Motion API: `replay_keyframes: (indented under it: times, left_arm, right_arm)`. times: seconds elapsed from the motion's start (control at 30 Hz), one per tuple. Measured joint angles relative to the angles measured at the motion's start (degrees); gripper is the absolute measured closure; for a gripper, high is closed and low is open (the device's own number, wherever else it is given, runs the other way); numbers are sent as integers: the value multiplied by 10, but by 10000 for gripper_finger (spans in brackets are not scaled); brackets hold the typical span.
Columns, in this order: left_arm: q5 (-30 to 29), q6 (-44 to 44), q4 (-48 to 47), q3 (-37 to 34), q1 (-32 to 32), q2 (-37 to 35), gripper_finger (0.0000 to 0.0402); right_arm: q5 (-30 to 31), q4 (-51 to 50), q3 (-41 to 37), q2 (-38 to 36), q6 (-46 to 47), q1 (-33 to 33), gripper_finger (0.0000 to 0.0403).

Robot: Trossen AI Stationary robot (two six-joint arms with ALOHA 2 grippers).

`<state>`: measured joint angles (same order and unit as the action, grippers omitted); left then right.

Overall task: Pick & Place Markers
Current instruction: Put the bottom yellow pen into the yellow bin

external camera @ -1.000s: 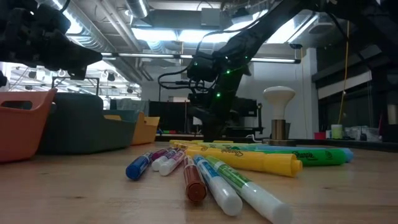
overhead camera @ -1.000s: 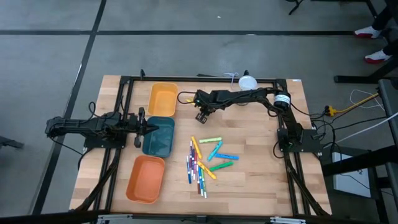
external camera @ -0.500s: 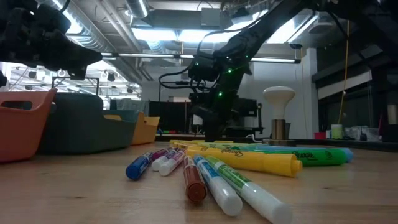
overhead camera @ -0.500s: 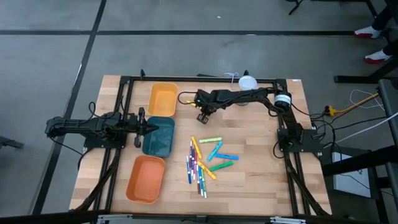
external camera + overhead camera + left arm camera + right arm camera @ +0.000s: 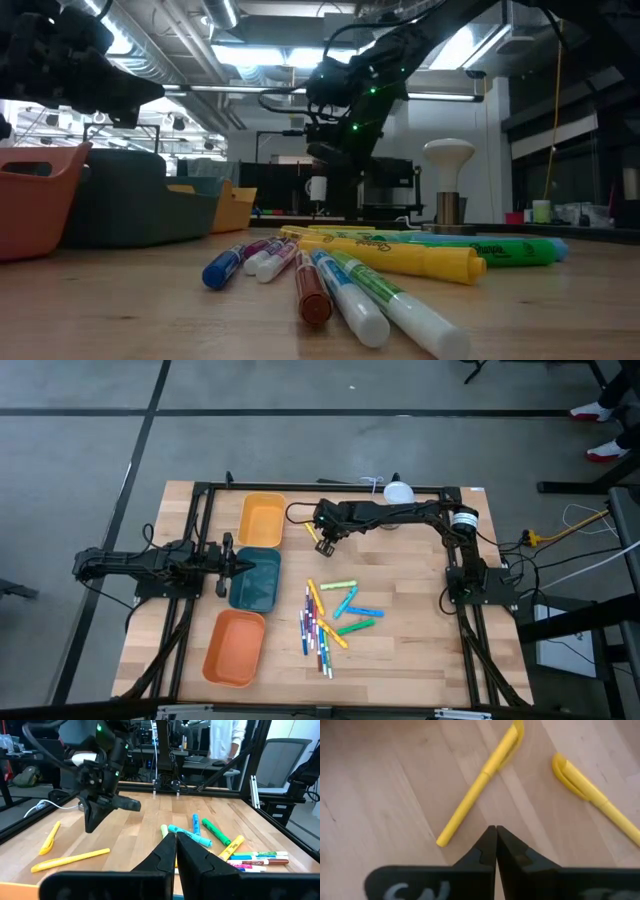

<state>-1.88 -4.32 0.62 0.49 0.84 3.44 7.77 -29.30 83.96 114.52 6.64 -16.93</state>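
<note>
Most markers lie loose in a pile (image 5: 330,615) on the table's middle, close in the low view (image 5: 350,270). Two yellow markers (image 5: 480,785) (image 5: 592,797) lie apart on the wood near the far edge, beside the yellow tray; the left wrist view shows them too (image 5: 70,861). My right gripper (image 5: 321,540) (image 5: 496,828) hovers above these two, shut and holding nothing. My left gripper (image 5: 248,565) (image 5: 176,836) waits shut over the teal tray.
Three rounded trays stand in a row on the table's left: yellow (image 5: 262,520) far, teal (image 5: 258,585) middle, orange (image 5: 236,648) near. A white domed object (image 5: 398,492) stands at the far edge. A black frame rings the table. A person in white (image 5: 227,740) stands beyond.
My right gripper has risen and drawn a little toward the far edge and the yellow tray, uncovering a yellow marker on the wood beneath it. The pile and my left arm have stayed still.
</note>
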Motion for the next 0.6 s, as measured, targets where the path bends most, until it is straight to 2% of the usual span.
replay_keyframes:
  times: [0.23, 0.43, 0.6]
  left_arm:
    - [0, 0, 0, 0, 0, 0, 391]
    - [0, 0, 0, 0, 0, 0, 392]
    - [0, 0, 0, 0, 0, 0, 389]
  right_arm:
    - [2, 10, 0, 0, 19, 6, 395]
    - [1, 59, 0, 1, 21, 27, 357]
    - [1, 110, 0, 1, 18, 34, 305]
